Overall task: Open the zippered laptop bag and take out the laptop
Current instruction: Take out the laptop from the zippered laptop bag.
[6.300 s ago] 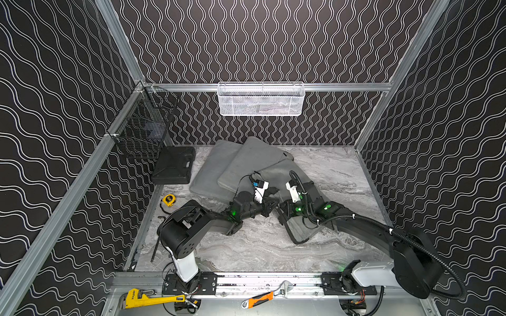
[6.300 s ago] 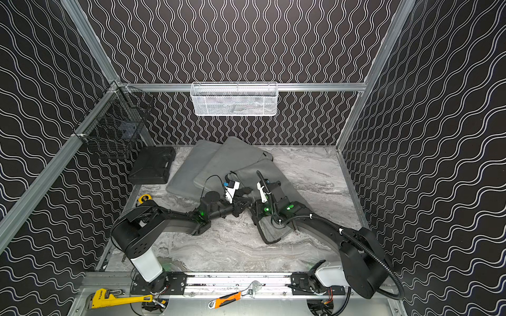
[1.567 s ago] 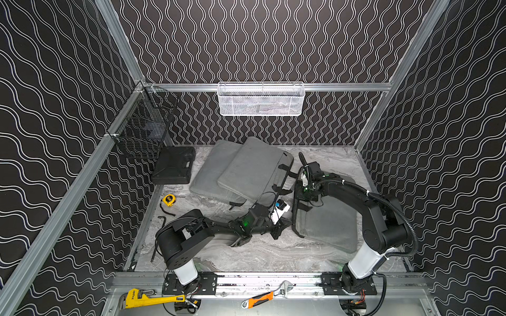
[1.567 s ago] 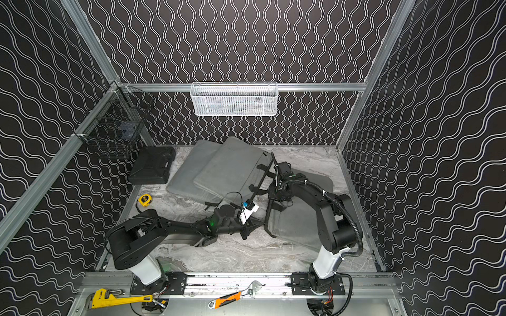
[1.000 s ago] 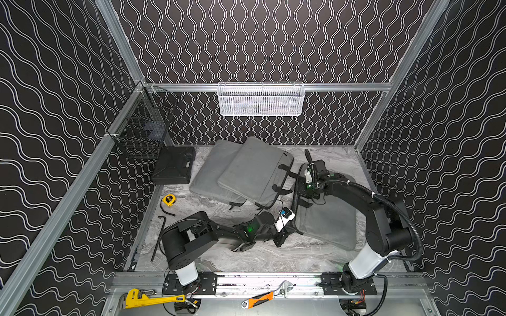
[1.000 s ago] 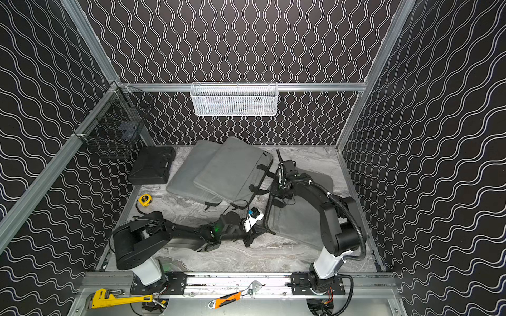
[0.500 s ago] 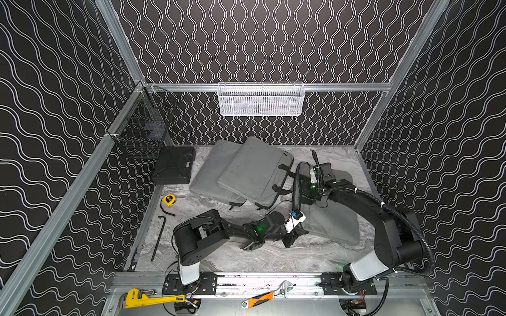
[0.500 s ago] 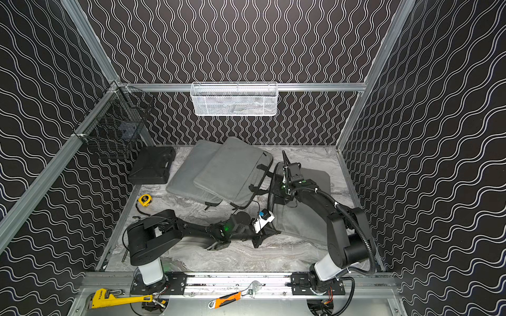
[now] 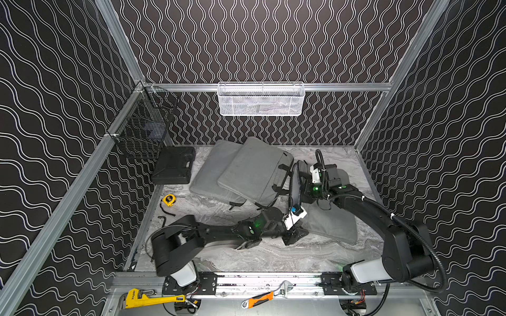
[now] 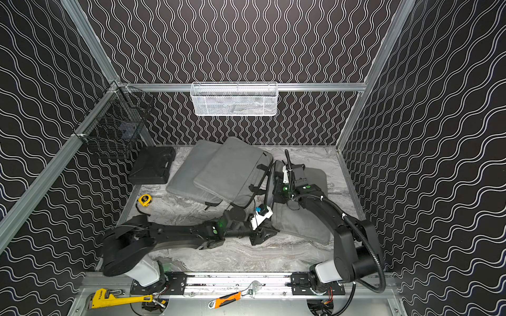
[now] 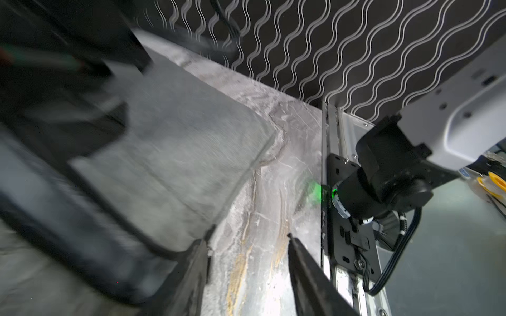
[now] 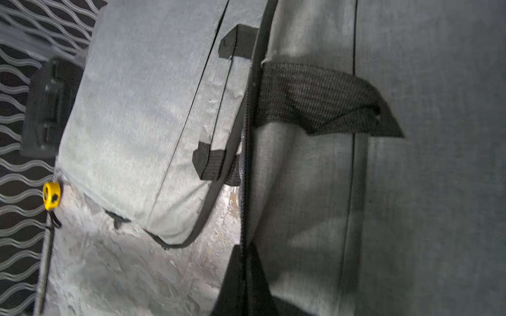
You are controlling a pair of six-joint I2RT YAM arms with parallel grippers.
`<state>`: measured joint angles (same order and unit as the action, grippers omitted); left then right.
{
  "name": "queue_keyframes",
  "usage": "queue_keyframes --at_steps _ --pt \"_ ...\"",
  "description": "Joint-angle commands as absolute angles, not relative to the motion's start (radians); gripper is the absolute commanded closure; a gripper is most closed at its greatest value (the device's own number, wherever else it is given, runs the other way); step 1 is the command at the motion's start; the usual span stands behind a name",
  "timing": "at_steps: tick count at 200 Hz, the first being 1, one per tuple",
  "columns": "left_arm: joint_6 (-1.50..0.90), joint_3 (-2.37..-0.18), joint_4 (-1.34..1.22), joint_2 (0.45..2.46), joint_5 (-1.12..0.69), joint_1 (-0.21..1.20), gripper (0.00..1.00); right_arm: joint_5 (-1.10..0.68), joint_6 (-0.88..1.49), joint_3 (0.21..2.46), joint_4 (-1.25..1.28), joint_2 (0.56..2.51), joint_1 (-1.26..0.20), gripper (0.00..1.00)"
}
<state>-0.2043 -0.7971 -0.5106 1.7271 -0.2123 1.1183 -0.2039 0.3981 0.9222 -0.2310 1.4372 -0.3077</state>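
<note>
One laptop bag [image 9: 331, 227], right on the bench [image 9: 246, 254], seems partly unzipped; jaws of the right gripper [image 12: 244, 251] clamp its zipper edge [image 12: 246, 164]; left gripper [image 11: 246, 240] jaws apart, empty; no laptop out yet

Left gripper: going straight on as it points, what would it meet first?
Likely the near edge of the laptop bag, which slants across the line of the open left gripper; otherwise the table. Depth is unclear.
</note>
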Motion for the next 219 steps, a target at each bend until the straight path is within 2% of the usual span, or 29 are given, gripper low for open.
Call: queue_keyframes --at_steps 1,37,70,104,143,219 --pt "-0.152 -0.817 -0.409 1.654 -0.131 1.104 0.46 -0.222 0.295 0.897 -0.190 1.402 -0.323 1.00" --pt "-0.240 -0.808 -0.376 1.574 -0.102 0.984 0.46 -0.202 0.202 0.866 -0.205 1.339 -0.362 1.00" --pt "-0.344 -0.833 -0.342 1.590 -0.079 0.921 0.50 -0.177 0.151 0.864 -0.232 1.275 -0.363 1.00" --pt "-0.527 -0.859 -0.408 1.690 -0.156 0.878 0.52 -0.177 0.121 0.859 -0.237 1.214 -0.364 1.00" --pt "-0.694 -0.898 -0.556 1.826 -0.205 0.874 0.49 -0.236 0.108 0.826 -0.207 1.155 -0.364 1.00" --pt "-0.987 -1.035 -0.526 2.064 -0.180 0.880 0.48 -0.277 0.139 0.803 -0.185 1.140 -0.362 1.00"
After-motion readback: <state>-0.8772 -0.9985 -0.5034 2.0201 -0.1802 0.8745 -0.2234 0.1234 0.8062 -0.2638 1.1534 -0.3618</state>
